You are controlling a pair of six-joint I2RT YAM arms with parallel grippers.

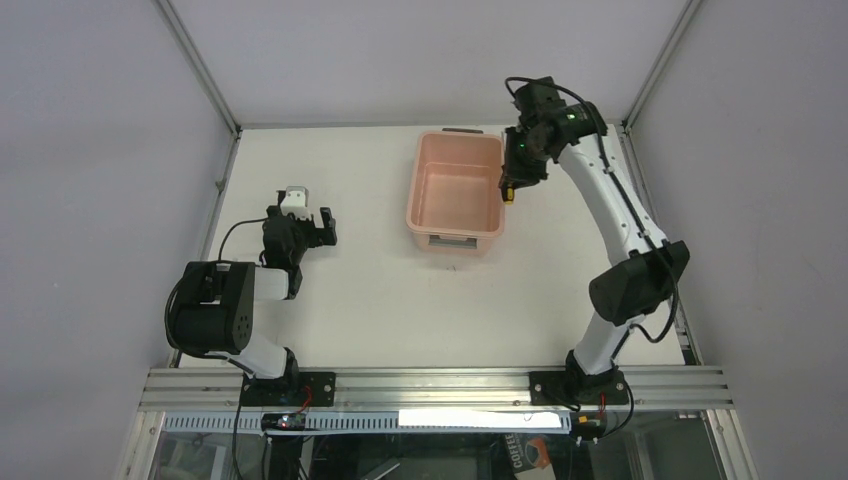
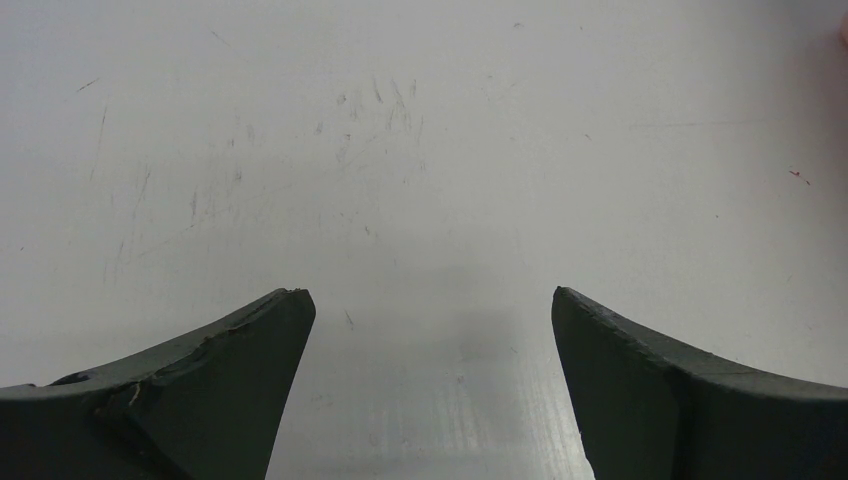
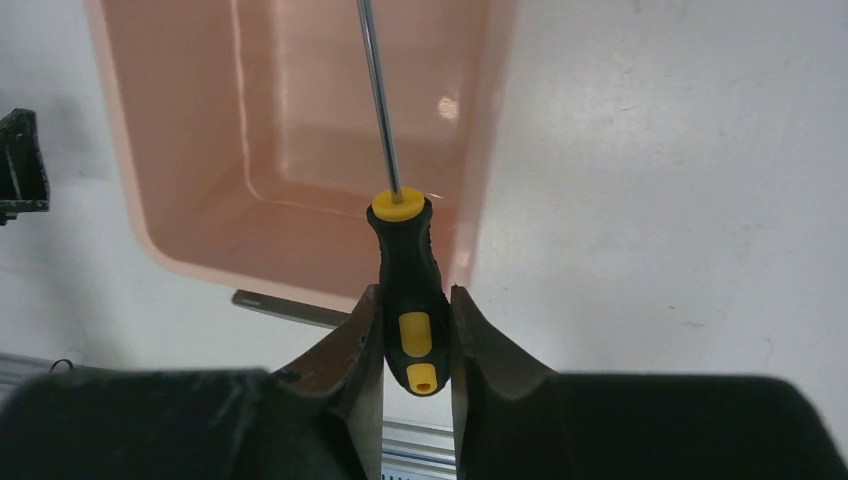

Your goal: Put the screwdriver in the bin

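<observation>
The salmon-pink bin (image 1: pixel 456 190) stands at the back middle of the table, with nothing inside that I can see. My right gripper (image 1: pixel 510 185) is above the bin's right rim and is shut on the screwdriver (image 3: pixel 410 290) by its black and yellow handle. In the right wrist view the thin metal shaft points out over the bin's inside (image 3: pixel 300 130). My right gripper (image 3: pixel 412 300) has both jaws pressed against the handle. My left gripper (image 1: pixel 300 228) is open and holds nothing, low over bare table at the left; it also shows in the left wrist view (image 2: pixel 432 300).
The table is white with walls on three sides and a metal rail along the near edge (image 1: pixel 430 385). A dark handle is on the bin's near end.
</observation>
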